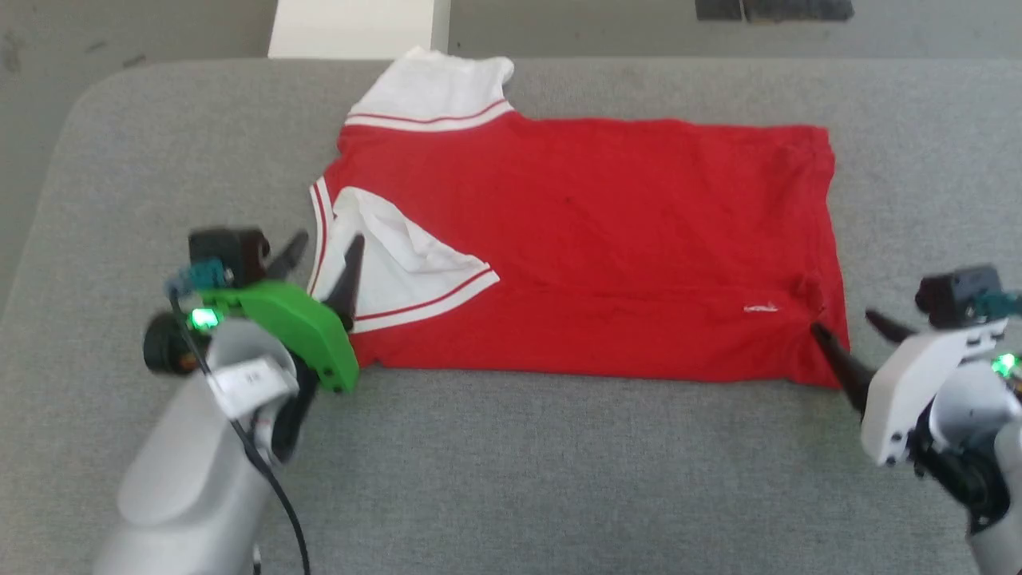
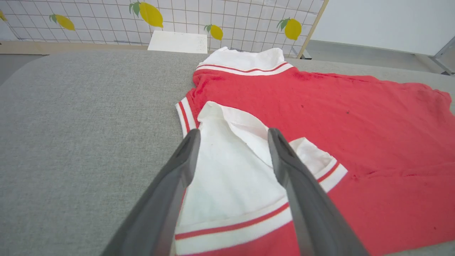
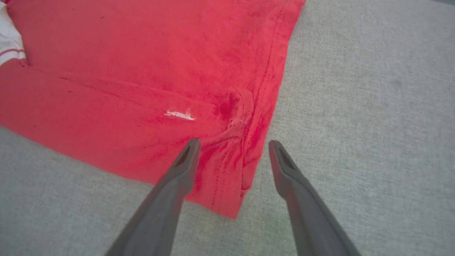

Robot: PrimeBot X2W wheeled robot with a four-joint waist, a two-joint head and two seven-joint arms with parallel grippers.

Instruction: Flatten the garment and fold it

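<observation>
Just ahead of the left end effector (image 1: 329, 238) lies the folded-in white short sleeve (image 1: 399, 263) of the red jersey-style T-shirt (image 1: 575, 239). Its two dark fingers (image 2: 170, 185) stand spread wide, straddling part of that sleeve and pinching nothing. Over on the other side, the right end effector (image 1: 842, 321) is spread as well, straddling the near hem corner (image 3: 227, 199). No tip actually rests on the cloth; both end effectors hover above it.

The shirt itself lies flat on the grey fabric-covered bench (image 1: 559, 479), long axis running straight from one end effector to the other: collar end at the left one, hem at the right one. Its near long edge looks already turned in, with the far white sleeve (image 1: 435, 92) sticking out beyond.

So the next fold, I'd judge, turns on that near edge, which lies close to both sets of fingertips. Each arm is nearer its own end, so it looks a two-arm reach.
</observation>
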